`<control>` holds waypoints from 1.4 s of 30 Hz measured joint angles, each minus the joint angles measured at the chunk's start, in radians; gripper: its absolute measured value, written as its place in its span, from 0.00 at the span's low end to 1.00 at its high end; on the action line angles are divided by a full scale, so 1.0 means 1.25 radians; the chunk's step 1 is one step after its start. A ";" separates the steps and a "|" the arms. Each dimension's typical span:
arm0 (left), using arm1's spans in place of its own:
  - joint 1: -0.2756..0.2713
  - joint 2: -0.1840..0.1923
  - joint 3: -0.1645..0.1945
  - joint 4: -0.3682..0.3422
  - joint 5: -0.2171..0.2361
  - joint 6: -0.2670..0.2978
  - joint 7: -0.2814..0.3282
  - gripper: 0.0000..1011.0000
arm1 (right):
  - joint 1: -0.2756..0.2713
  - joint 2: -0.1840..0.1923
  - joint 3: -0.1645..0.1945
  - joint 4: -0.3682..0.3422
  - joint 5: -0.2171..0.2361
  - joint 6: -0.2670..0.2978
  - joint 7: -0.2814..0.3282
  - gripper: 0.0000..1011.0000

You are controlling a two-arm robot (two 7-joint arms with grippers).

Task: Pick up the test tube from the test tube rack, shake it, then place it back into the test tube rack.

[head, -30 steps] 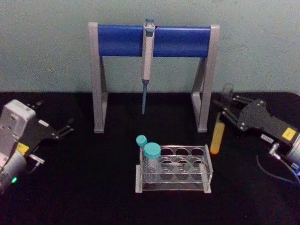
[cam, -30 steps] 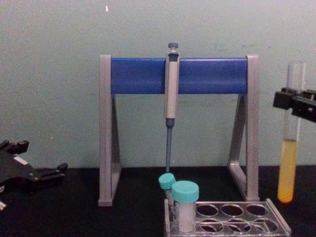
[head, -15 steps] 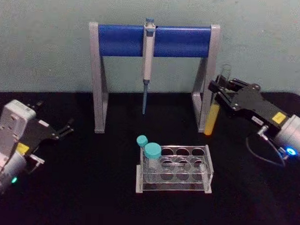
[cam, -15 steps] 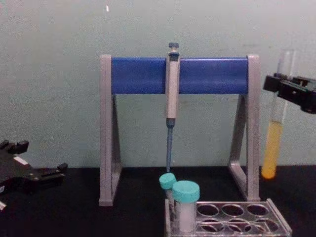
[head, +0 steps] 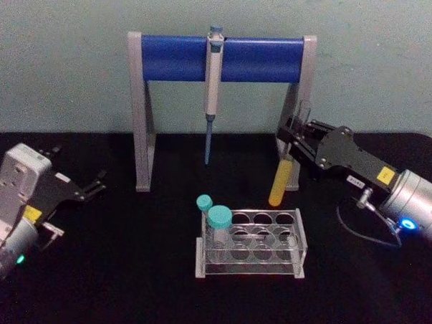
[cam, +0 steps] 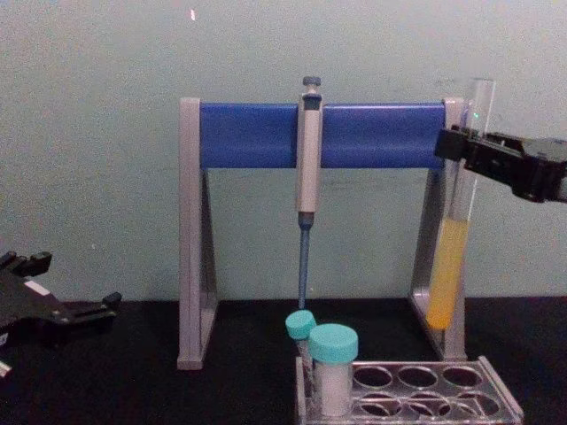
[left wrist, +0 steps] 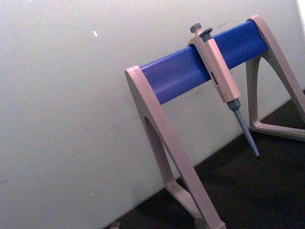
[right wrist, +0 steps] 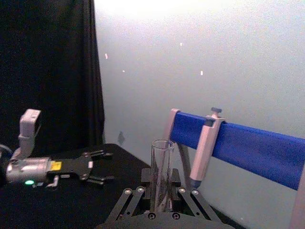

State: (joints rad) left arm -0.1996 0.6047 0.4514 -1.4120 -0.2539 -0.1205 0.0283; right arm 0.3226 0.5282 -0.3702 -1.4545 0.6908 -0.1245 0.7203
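The test tube (head: 280, 180) is a long clear glass tube with yellow-orange liquid in its lower part. It hangs tilted in the air just behind the right end of the test tube rack (head: 299, 242), in front of the stand's right leg. My right gripper (head: 297, 135) is shut on its upper part; in the chest view this gripper (cam: 461, 152) holds the test tube (cam: 446, 276) well above the test tube rack (cam: 498, 391). The right wrist view has the test tube's (right wrist: 161, 168) open mouth rising between the fingers. My left gripper (head: 94, 186) rests open at the far left.
A grey-and-blue pipette stand (head: 170, 57) stands behind the rack with a pipette (head: 213, 83) hanging from its bar. Two teal-capped tubes (head: 218, 219) fill the rack's left holes. The black table has free room left and right of the rack.
My right gripper has carried the test tube leftward, from right of the rack to just behind its right end. The tube now leans, its bottom swung left. The left arm has not moved.
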 joint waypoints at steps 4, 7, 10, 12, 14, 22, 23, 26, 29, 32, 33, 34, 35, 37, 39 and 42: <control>0.000 0.000 0.000 0.000 0.000 0.000 0.000 0.99 | -0.009 0.017 -0.006 -0.015 0.004 0.005 0.006 0.23; 0.000 0.000 0.000 0.000 0.000 0.000 0.000 0.99 | -0.018 0.032 -0.009 -0.029 0.003 0.006 0.008 0.23; 0.000 0.000 0.000 0.000 0.000 0.000 0.000 0.99 | -0.027 0.046 -0.012 -0.039 0.001 0.006 0.008 0.23; 0.000 0.000 0.000 0.000 0.000 0.000 0.000 0.99 | -0.032 0.052 -0.013 -0.042 0.001 0.006 0.009 0.23; 0.000 0.000 0.000 0.000 0.000 0.000 0.000 0.99 | -0.036 0.056 -0.013 -0.046 0.001 0.006 0.009 0.23; 0.000 0.000 0.000 0.000 0.000 0.000 0.000 0.99 | -0.064 0.080 -0.013 -0.065 0.006 0.022 -0.004 0.23; 0.000 0.000 0.000 0.000 0.000 0.000 0.000 0.99 | -0.066 0.082 -0.013 -0.066 0.006 0.023 -0.005 0.23; 0.000 0.000 0.000 0.000 0.000 0.000 0.000 0.99 | -0.071 0.085 -0.013 -0.068 0.007 0.025 -0.009 0.23; 0.000 0.000 0.000 0.000 0.000 0.000 0.000 0.99 | -0.073 0.086 -0.014 -0.066 0.007 0.026 -0.011 0.23; 0.000 0.000 0.000 0.000 0.000 0.000 0.000 0.99 | -0.071 0.086 -0.018 -0.058 0.003 0.027 -0.012 0.23; 0.000 0.000 0.000 0.000 0.000 0.000 0.000 0.99 | -0.070 0.085 -0.018 -0.055 0.003 0.027 -0.012 0.23; 0.000 0.000 0.000 0.000 0.000 0.000 0.000 0.99 | -0.068 0.083 -0.020 -0.050 0.002 0.028 -0.011 0.23; 0.000 0.000 0.000 0.000 0.000 0.000 0.000 0.99 | -0.066 0.083 -0.021 -0.047 0.002 0.028 -0.010 0.23; 0.000 0.000 0.000 0.000 0.000 0.000 0.000 0.99 | -0.063 0.080 -0.024 -0.041 0.001 0.030 -0.009 0.23; 0.000 0.000 0.000 0.000 0.000 0.000 0.000 0.99 | -0.060 0.079 -0.026 -0.037 0.000 0.031 -0.008 0.23; 0.000 0.000 0.000 0.000 0.000 0.000 0.000 0.99 | -0.055 0.076 -0.030 -0.028 -0.003 0.033 -0.007 0.23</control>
State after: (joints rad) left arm -0.1996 0.6047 0.4514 -1.4120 -0.2539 -0.1206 0.0283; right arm 0.2532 0.6227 -0.4081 -1.4897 0.6871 -0.0832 0.7118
